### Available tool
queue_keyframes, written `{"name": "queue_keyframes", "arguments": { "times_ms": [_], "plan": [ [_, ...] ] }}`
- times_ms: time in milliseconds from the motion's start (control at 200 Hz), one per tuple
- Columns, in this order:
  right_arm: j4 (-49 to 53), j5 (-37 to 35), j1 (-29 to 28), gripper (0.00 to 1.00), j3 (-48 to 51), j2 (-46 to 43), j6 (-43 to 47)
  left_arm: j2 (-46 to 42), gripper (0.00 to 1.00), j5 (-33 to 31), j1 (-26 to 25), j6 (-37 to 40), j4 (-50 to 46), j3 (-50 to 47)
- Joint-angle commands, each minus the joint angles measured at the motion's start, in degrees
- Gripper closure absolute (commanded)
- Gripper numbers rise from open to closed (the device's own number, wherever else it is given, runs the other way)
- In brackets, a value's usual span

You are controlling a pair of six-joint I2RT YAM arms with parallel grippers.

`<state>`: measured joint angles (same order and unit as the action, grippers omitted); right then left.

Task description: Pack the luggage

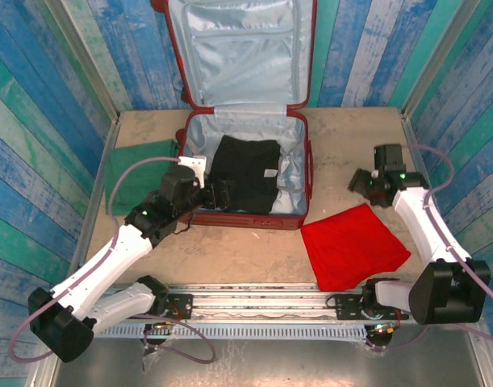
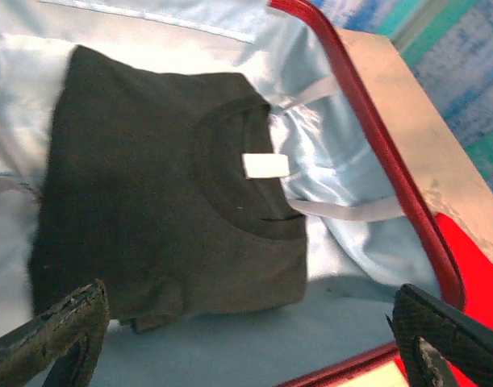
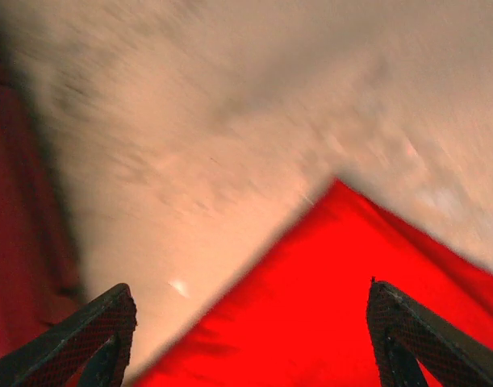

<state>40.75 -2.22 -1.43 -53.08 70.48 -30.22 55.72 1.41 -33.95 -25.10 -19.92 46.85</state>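
Note:
The luggage (image 1: 304,173), a dark-red hard-shell case, lies open on the table with its lid (image 1: 242,52) upright against the back wall. A folded black shirt (image 1: 246,173) rests on the pale blue lining (image 2: 351,161). My left gripper (image 1: 223,194) hovers open and empty over the case's front-left part. In the left wrist view the black shirt (image 2: 165,185) lies ahead of the left gripper (image 2: 246,343), and the red rim (image 2: 375,145) runs along the right. My right gripper (image 1: 359,184) stands open above the far corner of a folded red cloth (image 1: 353,244). The red cloth (image 3: 351,306) shows between its fingers (image 3: 89,334).
A green cloth (image 1: 137,171) lies on the table left of the case, partly under my left arm. The tan table top (image 3: 246,121) is bare between the case and the red cloth. Blue-painted walls close in the back and both sides. A metal rail (image 1: 262,300) runs along the near edge.

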Motion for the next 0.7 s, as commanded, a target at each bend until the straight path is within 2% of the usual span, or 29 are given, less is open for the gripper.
{"name": "queue_keyframes", "arguments": {
  "times_ms": [0,95,255,376,696],
  "plan": [
    [0.7,-4.2,0.9,0.23,3.9,-3.0,-3.5,0.3,0.06,3.8,-0.2,1.9,5.2,-0.5],
    [-1.3,-5.2,1.8,0.24,4.0,0.8,-4.2,0.3,0.06,4.3,-0.2,1.0,7.1,-1.8],
    [-1.1,-6.4,2.1,0.29,0.7,12.6,-5.8,0.3,0.06,2.5,-0.2,0.1,5.4,-2.2],
    [-3.8,-5.8,1.9,0.32,1.1,16.0,-7.7,-0.9,0.06,2.0,-0.2,-0.2,5.6,-3.4],
    [-6.2,-10.3,0.5,0.37,0.0,23.7,-8.7,1.1,0.06,2.7,-0.2,-0.3,6.4,-3.8]
  ]
}}
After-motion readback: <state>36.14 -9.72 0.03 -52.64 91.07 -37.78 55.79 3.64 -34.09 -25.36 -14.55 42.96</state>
